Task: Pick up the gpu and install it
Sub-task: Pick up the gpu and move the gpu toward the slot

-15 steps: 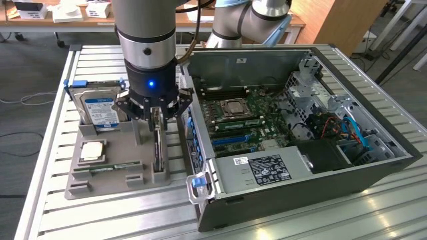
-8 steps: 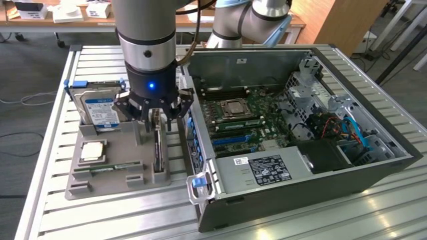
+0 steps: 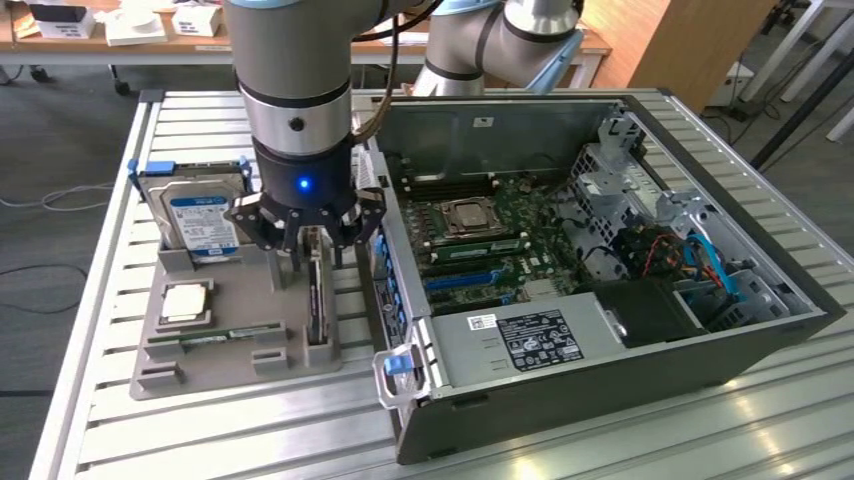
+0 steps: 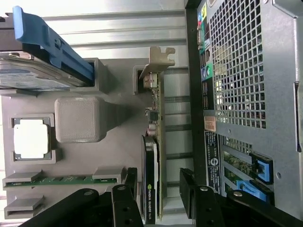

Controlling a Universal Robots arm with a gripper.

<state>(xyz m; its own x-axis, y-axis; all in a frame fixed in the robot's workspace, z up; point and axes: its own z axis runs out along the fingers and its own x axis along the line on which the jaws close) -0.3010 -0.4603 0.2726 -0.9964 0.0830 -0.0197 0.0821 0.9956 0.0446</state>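
Narrow lane between gray holder (image 3: 200, 372) and open computer case (image 3: 601, 400): gpu (image 4: 152, 161) standing on edge in the holder slot nearest the case, close beside the case wall but apart from it. Gripper (image 3: 307, 262) low over that slot, open, straddling the card. One of the fingers (image 4: 127, 198) just beside the dark shrouded face, the other off the bare board side with a clear gap. Pale bracket (image 4: 159, 56) at the card's end away from the gripper, beside a post of the holder. Free slatted worktop (image 3: 200, 440) along the holder's near edge and toward the exterior view's left.

In the holder: hard drive (image 3: 198, 215) with blue label, upright in a blue carrier (image 4: 52, 45); processor (image 3: 184, 300) flat in a square pocket; green memory stick (image 3: 214, 340) lying in a long groove. In the case: motherboard (image 3: 481, 240) with socket and slots, labelled power supply (image 3: 527, 340), cables (image 3: 667, 260) toward the exterior view's right.

Lower edge of the card sunk in its slot, out of sight. Contact between the nearer finger and the shroud impossible to tell. Arm (image 3: 300, 90) cut off at the frame's top.
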